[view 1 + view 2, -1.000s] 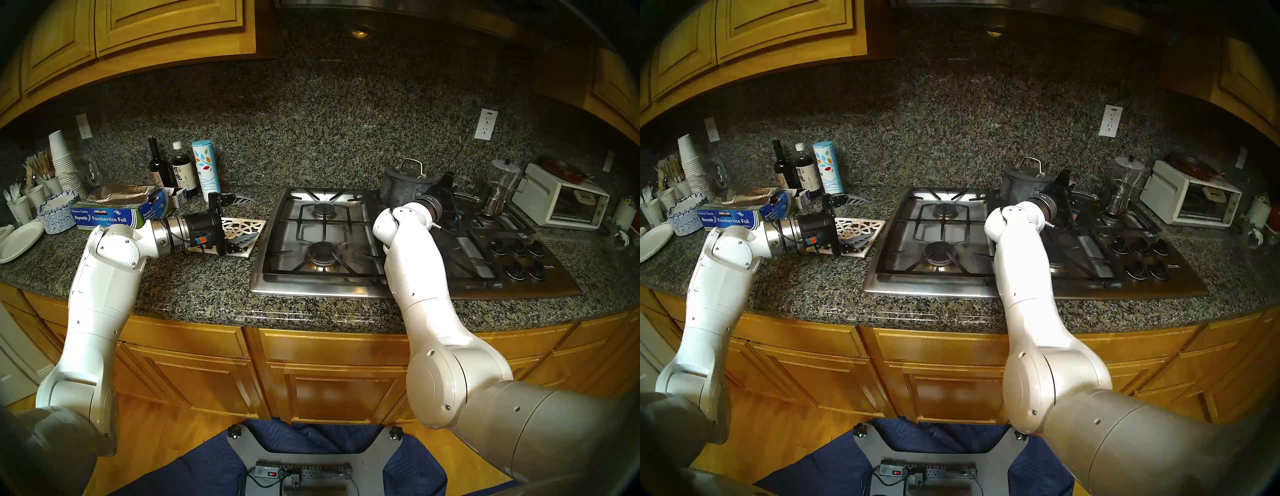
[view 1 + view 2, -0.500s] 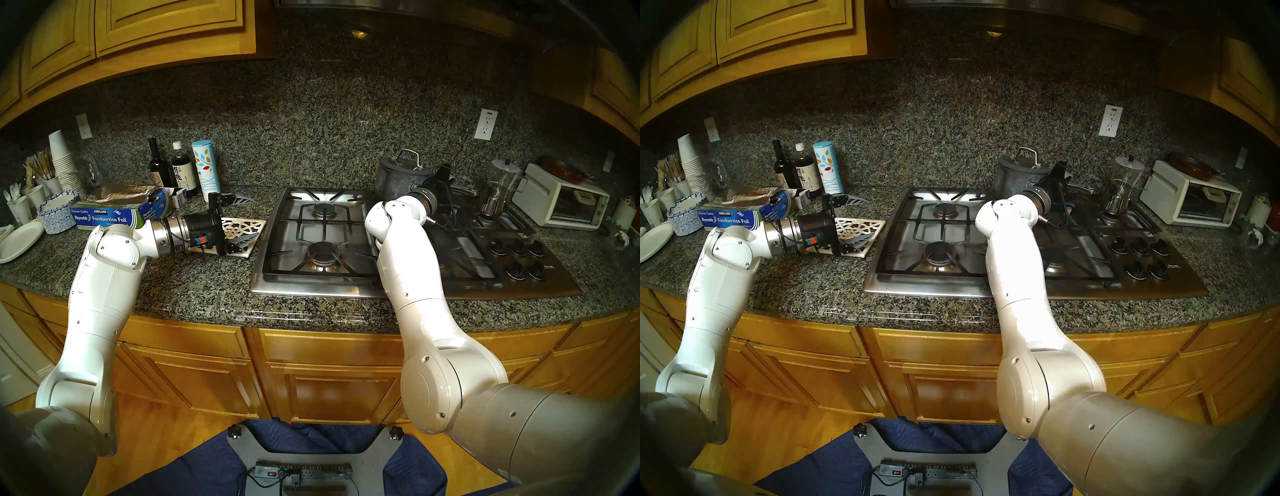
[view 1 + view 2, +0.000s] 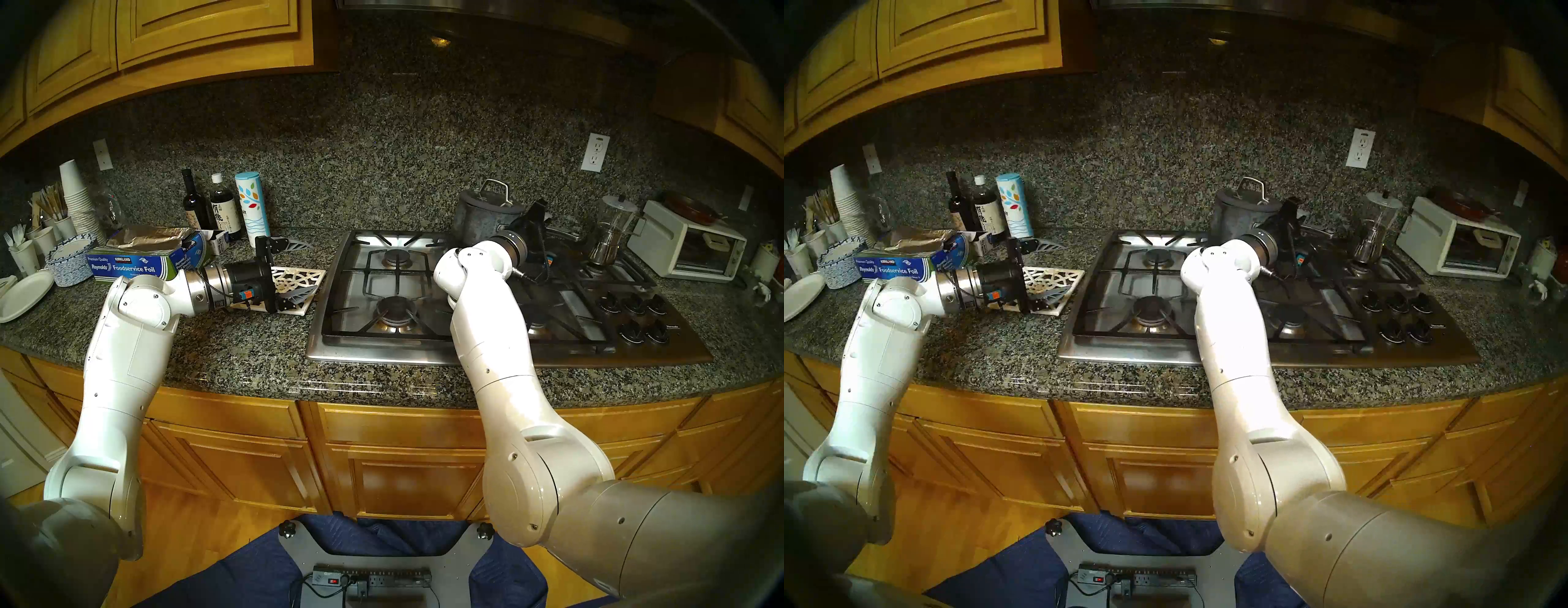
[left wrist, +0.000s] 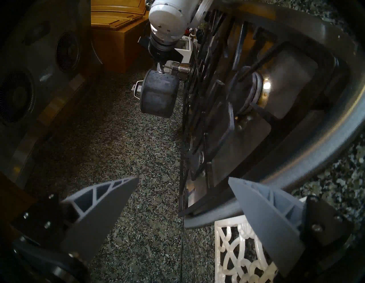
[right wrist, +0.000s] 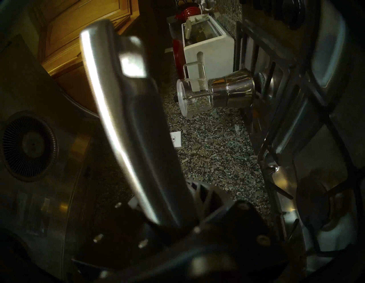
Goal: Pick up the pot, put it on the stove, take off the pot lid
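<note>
The pot is a dark grey mottled saucepan hanging just off the grates over the back middle of the stove. The pot lid sits on it, its silver loop handle upright. My right gripper is shut on the pot's long handle, close to the pot body. In the left wrist view a narrow gap shows between the pot and the black grates. My left gripper is open and holds nothing, lying on its side over the white trivet left of the stove.
A glass coffee pot stands on the back right burner, and a white toaster oven beyond it. Black knobs sit at the stove's front right. Bottles and a canister, a foil box and paper cups crowd the left counter.
My right arm has carried the pot up and to the left, with the lid still on it. The left arm has not moved.
</note>
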`<action>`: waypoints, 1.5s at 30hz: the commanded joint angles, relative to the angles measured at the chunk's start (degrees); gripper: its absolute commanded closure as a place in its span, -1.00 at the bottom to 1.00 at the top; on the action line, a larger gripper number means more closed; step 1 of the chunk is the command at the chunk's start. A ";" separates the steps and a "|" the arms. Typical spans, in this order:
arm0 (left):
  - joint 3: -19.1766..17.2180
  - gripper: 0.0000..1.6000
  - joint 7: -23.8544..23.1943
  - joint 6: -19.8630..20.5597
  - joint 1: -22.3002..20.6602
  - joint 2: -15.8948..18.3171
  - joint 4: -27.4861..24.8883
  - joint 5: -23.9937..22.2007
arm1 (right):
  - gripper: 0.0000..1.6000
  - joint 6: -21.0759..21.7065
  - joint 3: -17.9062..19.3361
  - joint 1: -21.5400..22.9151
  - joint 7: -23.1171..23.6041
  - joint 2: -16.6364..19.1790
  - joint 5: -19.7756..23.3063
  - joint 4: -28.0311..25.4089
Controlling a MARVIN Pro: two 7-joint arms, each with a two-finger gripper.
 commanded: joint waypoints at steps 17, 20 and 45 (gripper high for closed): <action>-0.64 -1.00 0.54 -0.09 -1.95 0.13 -1.13 -0.49 | 1.00 0.11 -6.30 -1.63 1.62 -1.94 -4.91 -10.86; -0.64 -1.00 0.54 -0.09 -1.95 0.13 -1.13 -0.48 | 1.00 0.11 -6.65 -2.02 1.56 -2.07 -5.22 -11.10; -0.64 -1.00 0.53 -0.09 -1.88 0.13 -1.12 -0.40 | 1.00 0.11 -11.74 -8.59 -0.23 -4.36 -8.55 -17.74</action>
